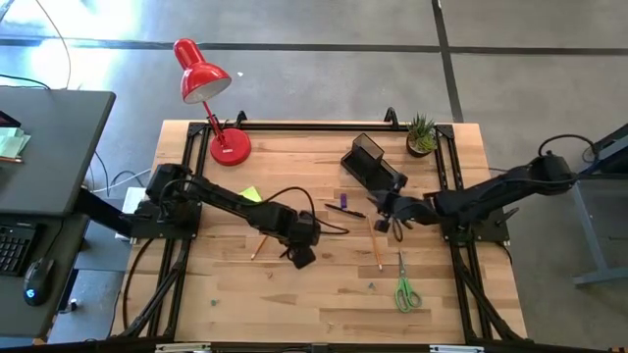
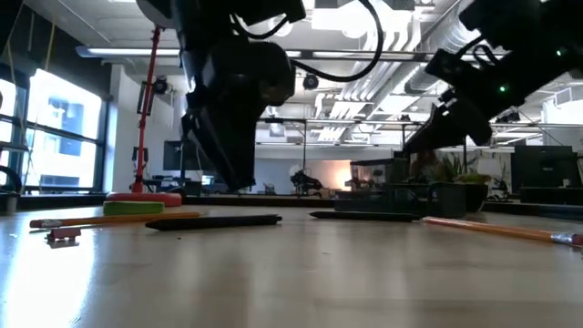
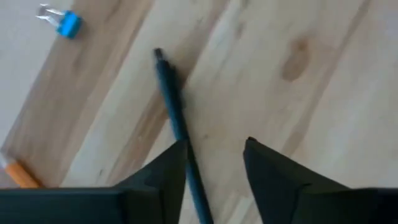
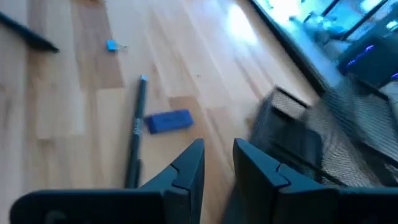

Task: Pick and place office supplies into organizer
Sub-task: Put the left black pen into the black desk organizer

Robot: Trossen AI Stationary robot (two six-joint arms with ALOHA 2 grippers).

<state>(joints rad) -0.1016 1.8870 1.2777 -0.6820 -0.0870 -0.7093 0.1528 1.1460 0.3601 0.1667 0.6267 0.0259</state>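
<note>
On the desk (image 1: pixel 324 294) near its middle lies a dark pen (image 3: pixel 177 121), and the left gripper (image 3: pixel 214 165) hangs right over it, fingers (image 3: pixel 165 171) parted, one tip at the pen's barrel, nothing lifted. Both wrist views show a small blue clip (image 3: pixel 67 23) nearby. The right gripper (image 4: pixel 217 165) holds nothing, its fingers a narrow gap apart, beside the black mesh organizer (image 1: pixel 371 162).

An open-plan office used as a robotics lab: a wooden worktable (image 1: pixel 324 284) framed by black rails stands on a polished concrete floor (image 1: pixel 324 59), beside a desk with keyboard (image 1: pixel 14 247) and mouse (image 1: pixel 37 277); beyond it, exposed ceiling ducts (image 2: pixel 364 82), large windows (image 2: pixel 55 128) and monitors (image 2: pixel 547 169)
</note>
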